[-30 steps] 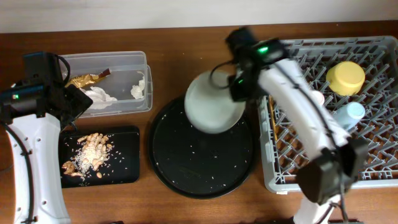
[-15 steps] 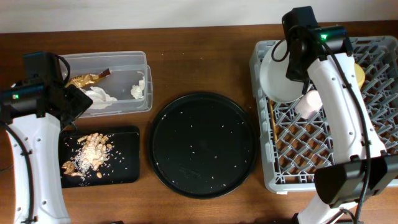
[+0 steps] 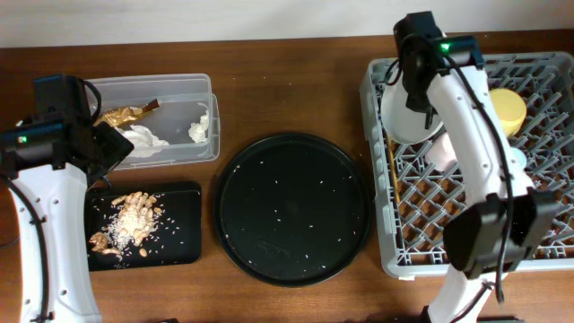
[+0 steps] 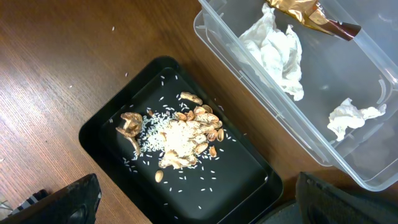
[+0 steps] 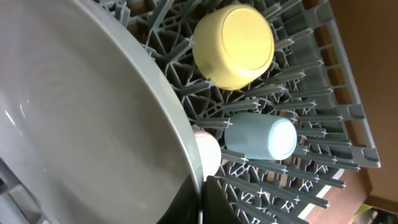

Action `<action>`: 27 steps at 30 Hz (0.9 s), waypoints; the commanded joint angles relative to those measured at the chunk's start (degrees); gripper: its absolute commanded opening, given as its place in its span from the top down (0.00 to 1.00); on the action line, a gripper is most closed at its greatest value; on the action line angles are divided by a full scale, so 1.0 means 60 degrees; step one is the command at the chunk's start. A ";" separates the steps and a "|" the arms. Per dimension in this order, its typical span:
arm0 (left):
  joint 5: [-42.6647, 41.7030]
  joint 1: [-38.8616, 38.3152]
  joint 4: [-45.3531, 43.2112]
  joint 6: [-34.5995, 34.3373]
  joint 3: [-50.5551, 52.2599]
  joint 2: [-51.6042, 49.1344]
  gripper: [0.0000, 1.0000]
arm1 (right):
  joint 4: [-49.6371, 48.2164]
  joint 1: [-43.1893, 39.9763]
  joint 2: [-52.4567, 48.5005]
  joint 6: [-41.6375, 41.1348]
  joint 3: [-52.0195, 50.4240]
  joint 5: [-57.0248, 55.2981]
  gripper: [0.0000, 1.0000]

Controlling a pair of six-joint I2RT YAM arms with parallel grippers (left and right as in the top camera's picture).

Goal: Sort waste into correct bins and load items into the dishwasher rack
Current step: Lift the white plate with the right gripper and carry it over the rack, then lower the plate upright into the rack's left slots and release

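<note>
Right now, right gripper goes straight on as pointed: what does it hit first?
Right gripper likely meets the dishwasher rack pegs first, through the grey plate it grips; pink cup close, depth unclear.

No readable text, label, brand, number or sign shows in any view.

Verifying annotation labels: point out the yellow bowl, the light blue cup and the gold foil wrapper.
yellow bowl [image 5: 235,45], right wrist view, on its upturned base.
light blue cup [image 5: 258,137], right wrist view, on its side wall.
gold foil wrapper [image 4: 297,9], left wrist view, on its crinkled gold part.
</note>
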State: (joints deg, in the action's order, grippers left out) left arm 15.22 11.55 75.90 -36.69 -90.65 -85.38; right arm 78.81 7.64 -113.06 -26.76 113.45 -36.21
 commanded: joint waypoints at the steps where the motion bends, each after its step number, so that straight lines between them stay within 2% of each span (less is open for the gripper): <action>1: 0.0033 0.0040 0.0011 0.0004 -0.0025 0.0055 0.01 | -0.0018 0.0044 0.0015 -0.0124 0.0146 -0.0262 0.96; 4: 0.0033 0.0040 0.0007 0.0004 -0.0025 0.0055 0.01 | -0.0018 0.0211 0.0015 -0.0120 0.0146 -0.0146 0.95; 5: 0.0033 0.0040 0.0007 0.0004 -0.0025 0.0055 0.01 | 0.0011 0.0299 0.0036 -0.0087 0.0149 0.0076 0.90; 8: 0.0033 0.0040 0.0007 0.0004 -0.0025 0.0055 0.01 | 0.0146 0.0550 0.0102 -0.0087 0.0153 0.0503 0.64; 9: 0.0033 0.0040 0.0007 0.0004 -0.0025 0.0055 0.01 | 0.0189 0.0612 0.0160 -0.0087 0.0153 0.0532 0.48; 10: 0.0033 0.0040 0.0011 0.0004 -0.0025 0.0055 0.01 | 0.0226 0.0685 0.0248 -0.0087 0.0153 0.0543 0.37; 11: 0.0033 0.0040 0.0011 0.0004 -0.0025 0.0055 0.01 | 0.0277 0.0743 0.0361 -0.0087 0.0153 0.0612 0.33; 16: 0.0033 0.0040 0.0011 0.0004 -0.0025 0.0055 0.01 | 0.0379 0.0769 0.1220 -0.0095 0.0153 0.1545 0.31; 18: 0.0033 0.0040 0.0011 0.0004 -0.0025 0.0055 0.01 | 0.0291 0.0685 0.1388 -0.0091 0.0153 0.1501 0.21; 20: 0.0033 0.0040 0.0011 0.0004 -0.0025 0.0055 0.01 | 0.0149 0.0331 0.1341 -0.0091 0.0149 0.1483 0.17; 22: 0.0033 0.0040 0.0011 0.0004 -0.0025 0.0055 0.01 | 0.0040 -0.0208 0.1188 -0.0091 0.0149 0.1800 0.19; 23: 0.0033 0.0040 0.0007 0.0004 -0.0025 0.0055 0.01 | -0.0033 -0.0466 0.1133 -0.0091 0.0149 0.2062 0.28; 25: 0.0033 0.0040 0.0007 0.0004 -0.0025 0.0055 0.01 | -0.0262 -0.1027 0.1089 -0.0091 0.0149 0.2823 0.64; 26: 0.0033 0.0040 0.0011 0.0004 -0.0025 0.0055 0.01 | -0.0412 -0.1377 0.1089 -0.0087 0.0149 0.3490 0.86; 27: 0.0033 0.0040 0.0011 0.0004 -0.0025 0.0055 0.01 | -0.0590 -0.1829 0.1089 -0.0084 0.0149 0.4444 0.96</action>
State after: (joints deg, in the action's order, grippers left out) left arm 15.25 11.55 75.90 -36.69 -90.65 -85.38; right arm 76.88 1.87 -106.10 -26.83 113.47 -21.50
